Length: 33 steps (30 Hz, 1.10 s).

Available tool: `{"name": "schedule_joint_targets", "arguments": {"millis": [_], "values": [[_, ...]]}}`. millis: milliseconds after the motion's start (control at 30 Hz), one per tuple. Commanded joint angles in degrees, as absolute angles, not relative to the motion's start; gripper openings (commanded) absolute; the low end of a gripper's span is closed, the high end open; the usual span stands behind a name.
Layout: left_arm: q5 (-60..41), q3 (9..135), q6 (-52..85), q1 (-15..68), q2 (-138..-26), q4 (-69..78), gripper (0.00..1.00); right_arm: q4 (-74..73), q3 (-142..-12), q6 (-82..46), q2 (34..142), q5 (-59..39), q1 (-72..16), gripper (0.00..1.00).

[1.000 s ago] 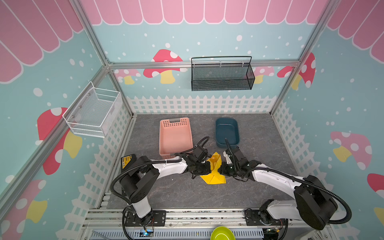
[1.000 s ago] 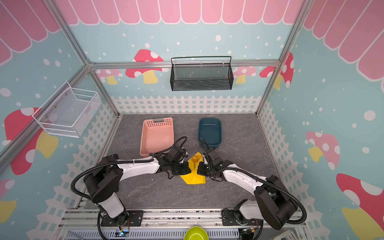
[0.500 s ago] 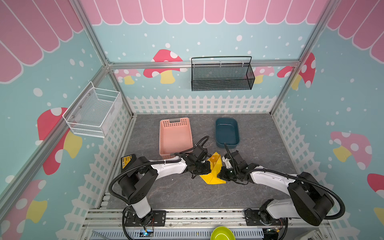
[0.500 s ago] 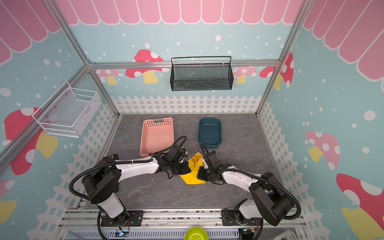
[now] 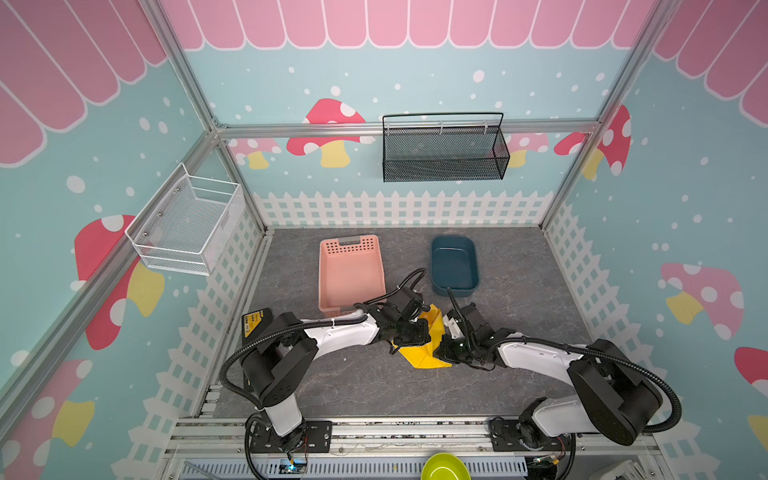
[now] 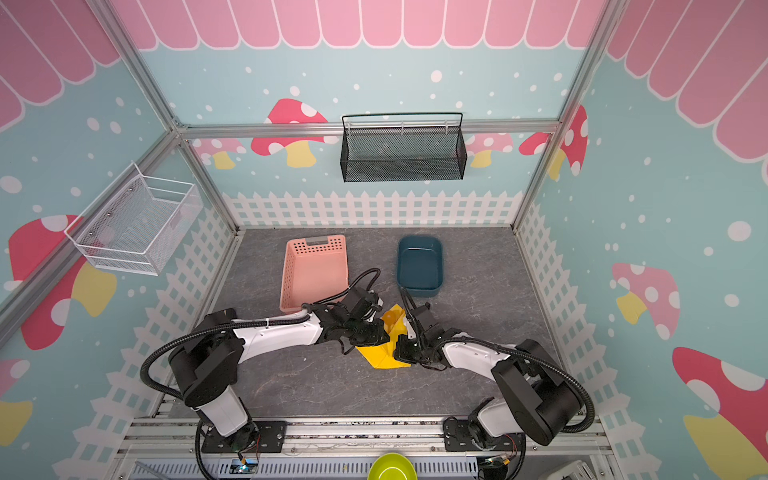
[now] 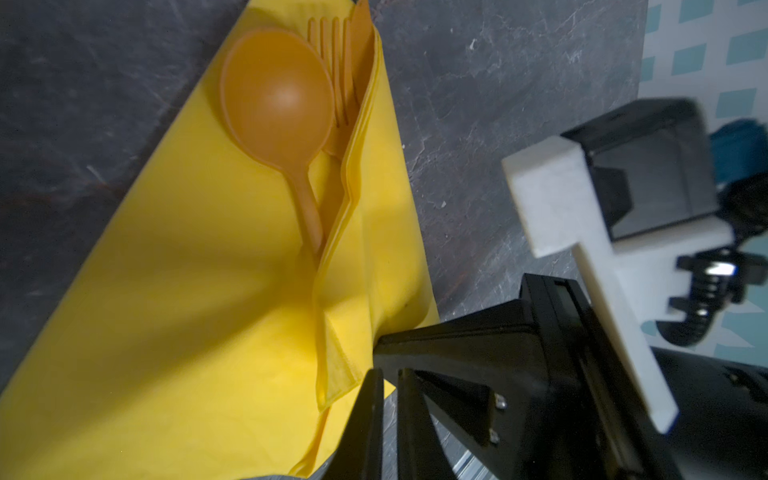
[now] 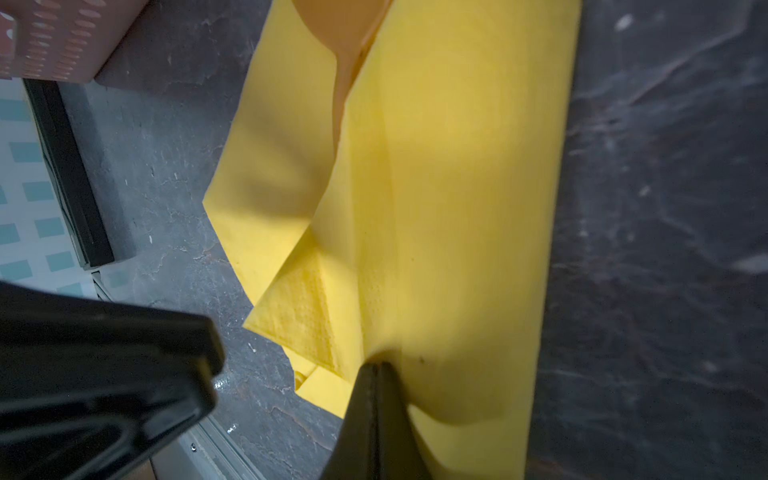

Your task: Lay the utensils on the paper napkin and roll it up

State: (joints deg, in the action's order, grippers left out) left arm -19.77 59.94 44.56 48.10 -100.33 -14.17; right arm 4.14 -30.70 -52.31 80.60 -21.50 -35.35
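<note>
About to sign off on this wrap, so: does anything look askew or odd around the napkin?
Slightly. The paper napkin is folded unevenly: its flap covers the fork and knife handles while the spoon lies mostly uncovered, and the corner by the right pincer is creased over.

A pink basket (image 5: 351,270) and a blue tub (image 5: 454,264) sit apart on the gray bench (image 5: 519,299). A black basket (image 5: 444,158) hangs above.

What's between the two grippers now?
The yellow paper napkin in both top views; the left wrist view shows its flap partly over spoon, fork and knife.
</note>
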Motion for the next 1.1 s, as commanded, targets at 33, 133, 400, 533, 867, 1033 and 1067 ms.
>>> {"name": "schedule_joint_targets", "arguments": {"millis": [33, 133, 400, 533, 867, 1033, 1067], "values": [[-19.37, 61.58, 43.73, 48.25, -102.76, -15.90, 0.12, 3.15, -30.05, -52.56, 81.08, -21.88, -35.73, 0.01], [-16.43, 61.98, 43.31, 48.30, -102.81, -18.67, 0.17, 3.16, -29.97, -52.56, 81.00, -21.81, -35.75, 0.01], [-13.46, 59.85, 44.57, 47.82, -100.63, -19.02, 0.39, 3.21, -30.23, -52.73, 80.85, -22.04, -35.69, 0.01], [-15.71, 59.88, 45.25, 47.81, -102.03, -17.63, 0.40, 3.25, -30.48, -52.70, 80.92, -22.10, -35.75, 0.01], [-16.92, 58.67, 45.56, 47.48, -103.46, -15.63, 0.24, 3.25, -30.74, -52.90, 80.53, -22.34, -35.69, 0.01], [-16.75, 57.73, 45.27, 47.03, -103.62, -15.23, 0.17, 3.49, -30.99, -52.86, 80.34, -22.25, -35.69, 0.01], [-16.61, 57.61, 45.30, 47.02, -103.71, -15.20, 0.16, 3.59, -31.04, -52.82, 80.37, -22.24, -35.71, 0.01]]}}
